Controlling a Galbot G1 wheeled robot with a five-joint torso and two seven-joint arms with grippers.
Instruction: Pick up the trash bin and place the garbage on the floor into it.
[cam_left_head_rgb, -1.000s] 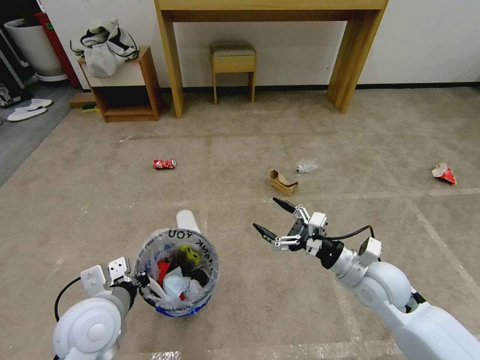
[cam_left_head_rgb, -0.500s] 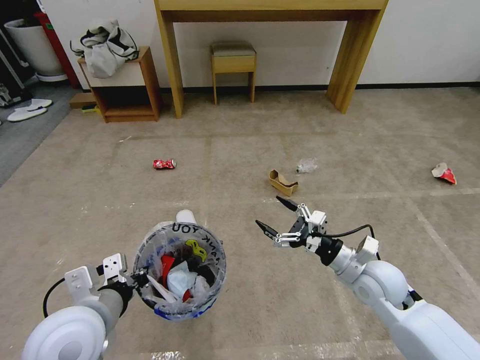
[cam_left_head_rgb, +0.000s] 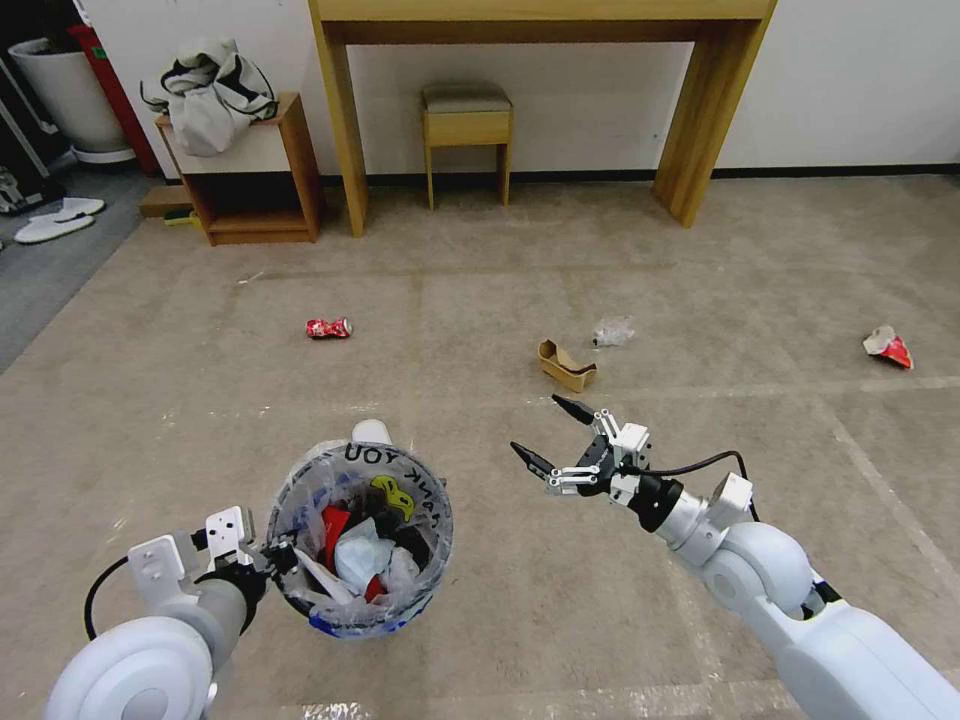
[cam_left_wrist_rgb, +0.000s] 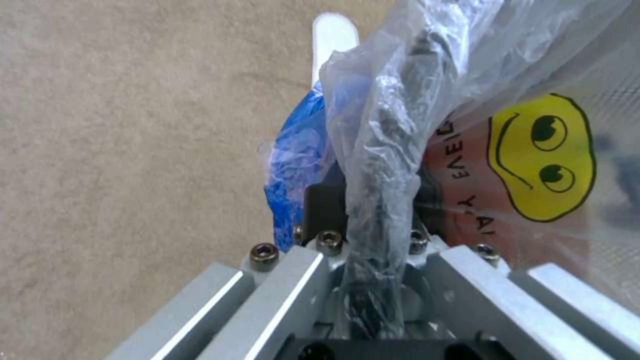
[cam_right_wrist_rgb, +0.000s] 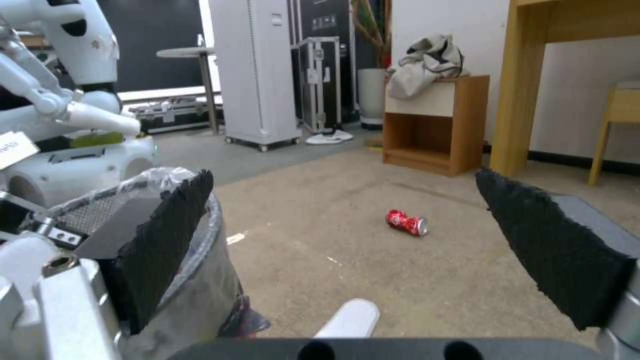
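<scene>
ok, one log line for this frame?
left gripper: shut on trash bin rim, held up | right gripper: open, empty | soda can, cardboard scrap: on floor

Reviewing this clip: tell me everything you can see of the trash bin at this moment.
The bin is small, round and whitish with a blue band, lined by a clear plastic bag printed with black lettering and a yellow smiley. It is held up off the floor, open-topped, partly filled with red and white litter. The left hand is shut on its rim. A white slipper lies just beyond it on the carpet.
</scene>
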